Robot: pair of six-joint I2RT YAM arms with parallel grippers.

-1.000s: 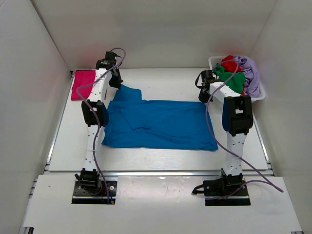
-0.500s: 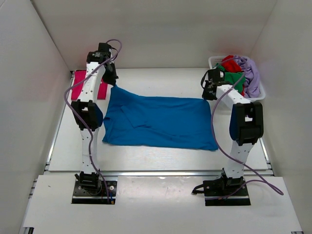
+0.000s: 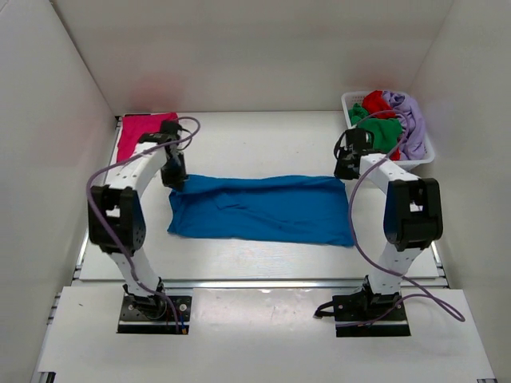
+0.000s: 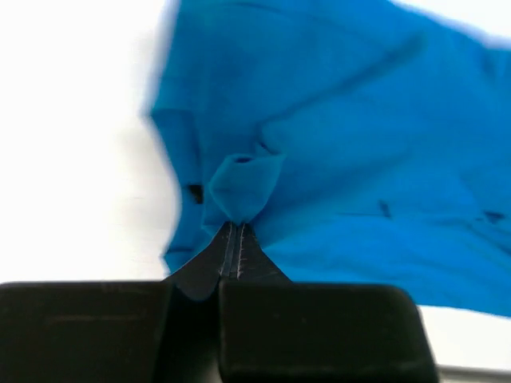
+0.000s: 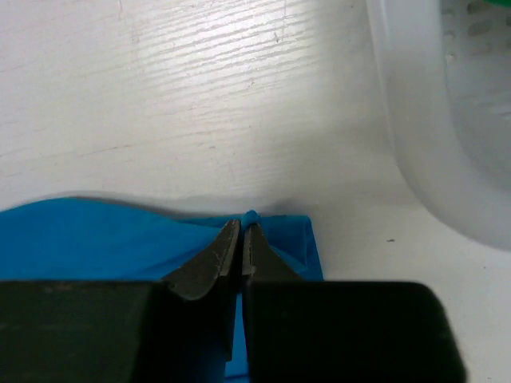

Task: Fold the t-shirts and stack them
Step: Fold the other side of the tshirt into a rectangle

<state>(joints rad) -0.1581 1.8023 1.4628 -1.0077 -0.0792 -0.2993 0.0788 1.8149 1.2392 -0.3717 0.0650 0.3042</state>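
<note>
The bright blue t-shirt lies across the middle of the table as a long band folded over on itself. My left gripper is shut on its far left corner; in the left wrist view a bunch of blue cloth sticks out of the tips. My right gripper is shut on its far right corner, seen as blue cloth pinched at the tips. A folded magenta-pink t-shirt lies at the far left. Green, red and lavender shirts fill the basket.
The white lattice basket stands at the far right corner; its wall shows in the right wrist view. White walls close the table on the left, back and right. Purple cables loop from both arms.
Both grippers have drawn the shirt's far edge toward the near side, folding it into a narrower band. The left arm has swung toward the near side; the sleeve no longer sticks out.
</note>
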